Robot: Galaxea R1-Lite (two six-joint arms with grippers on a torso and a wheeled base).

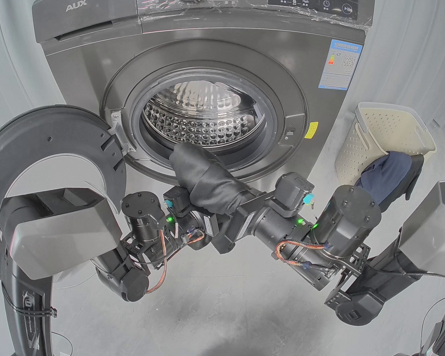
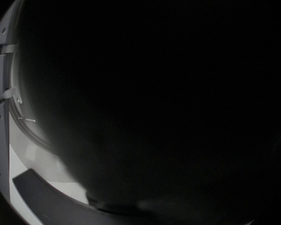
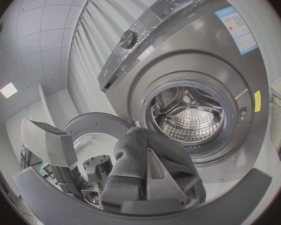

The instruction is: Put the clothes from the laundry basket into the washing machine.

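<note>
One washing machine (image 1: 84,70), one laundry basket (image 1: 380,124), three garments. The black garment (image 1: 207,179) is bunched against the lower rim of the drum (image 1: 202,119) mouth, its top just over the lip. The right tool (image 3: 143,178) pinches it from below. The left tool (image 1: 183,196) sits under the same cloth, which covers its camera; I cannot tell whether it is spread or pressed together.

The round door (image 1: 49,134) stands swung wide to the left. The basket stands on the floor (image 1: 222,302) just right of the machine, with a navy garment (image 1: 385,171) and a darker one (image 1: 415,171) draped over its near rim.

A blue-and-white label (image 1: 340,64) and a small yellow sticker (image 1: 311,130) are on the machine's front.
</note>
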